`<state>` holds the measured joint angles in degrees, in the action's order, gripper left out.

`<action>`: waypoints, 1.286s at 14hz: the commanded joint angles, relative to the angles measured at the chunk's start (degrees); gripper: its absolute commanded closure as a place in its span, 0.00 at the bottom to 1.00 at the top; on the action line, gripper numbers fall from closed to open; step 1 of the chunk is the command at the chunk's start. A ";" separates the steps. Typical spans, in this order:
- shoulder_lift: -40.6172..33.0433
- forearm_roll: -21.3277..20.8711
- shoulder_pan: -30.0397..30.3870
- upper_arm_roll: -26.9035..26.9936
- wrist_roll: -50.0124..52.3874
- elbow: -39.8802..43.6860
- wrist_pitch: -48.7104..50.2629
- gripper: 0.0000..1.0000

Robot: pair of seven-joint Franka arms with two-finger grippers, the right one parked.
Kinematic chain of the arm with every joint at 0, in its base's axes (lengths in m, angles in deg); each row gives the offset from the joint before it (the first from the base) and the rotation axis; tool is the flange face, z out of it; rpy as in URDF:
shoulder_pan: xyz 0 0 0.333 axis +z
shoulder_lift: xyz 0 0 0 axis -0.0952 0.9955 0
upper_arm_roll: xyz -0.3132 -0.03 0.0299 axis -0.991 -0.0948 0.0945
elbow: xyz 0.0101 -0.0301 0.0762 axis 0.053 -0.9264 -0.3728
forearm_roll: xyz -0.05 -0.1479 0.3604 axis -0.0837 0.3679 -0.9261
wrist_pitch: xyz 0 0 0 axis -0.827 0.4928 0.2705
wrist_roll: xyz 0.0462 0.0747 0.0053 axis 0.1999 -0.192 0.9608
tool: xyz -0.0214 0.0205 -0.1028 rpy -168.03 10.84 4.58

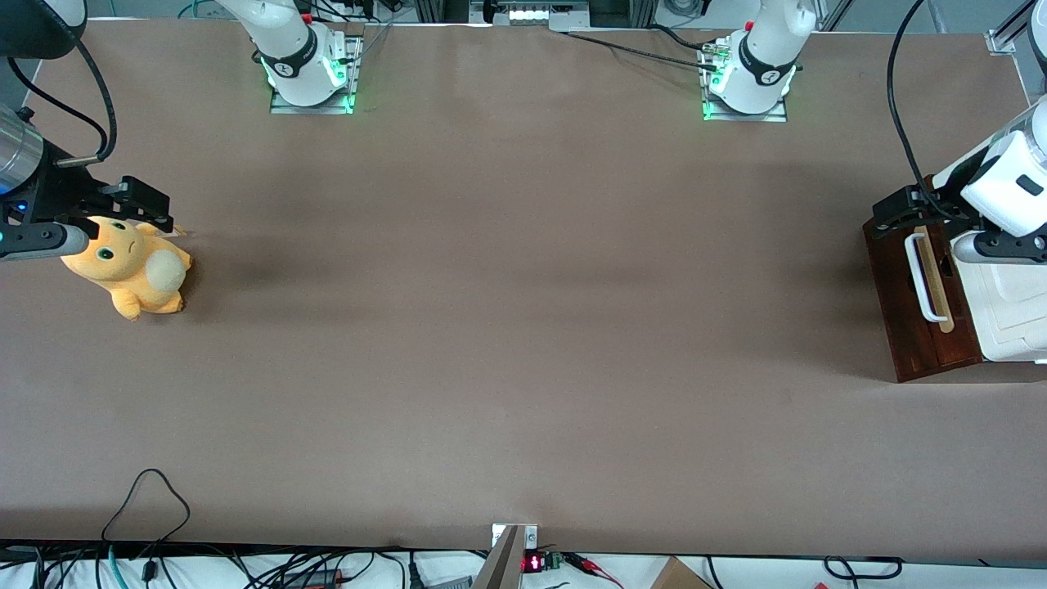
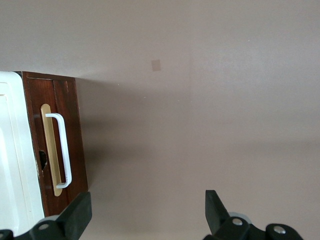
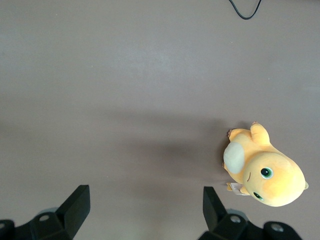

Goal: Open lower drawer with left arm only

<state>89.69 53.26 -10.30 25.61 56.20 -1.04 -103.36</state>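
Observation:
The cabinet stands at the working arm's end of the table, its white top (image 1: 1014, 311) seen from above. The dark red-brown lower drawer front (image 1: 904, 327) faces the table's middle and looks shut. A white U-shaped bar handle (image 1: 923, 278) sits on its pale wood strip. In the left wrist view, the drawer front (image 2: 75, 135) and handle (image 2: 64, 150) show. The left arm's gripper (image 1: 898, 214) hovers over the cabinet's front corner farther from the front camera, above the handle's end. That gripper (image 2: 147, 212) is open, with only bare table between its fingers (image 2: 77, 215).
An orange plush toy (image 1: 131, 270) lies toward the parked arm's end of the table. A black cable loop (image 1: 147, 495) lies at the table edge nearest the front camera. A small square patch (image 2: 156, 65) marks the table in front of the cabinet.

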 commanded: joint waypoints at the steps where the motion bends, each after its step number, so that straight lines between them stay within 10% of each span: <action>1: -0.54 1.10 -0.70 0.77 -0.75 0.36 2.14 0.00; 18: 1.39 1.19 -0.26 0.86 -1.54 -1.74 3.03 0.00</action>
<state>91.17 53.26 -10.53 25.89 56.13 -2.19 -100.70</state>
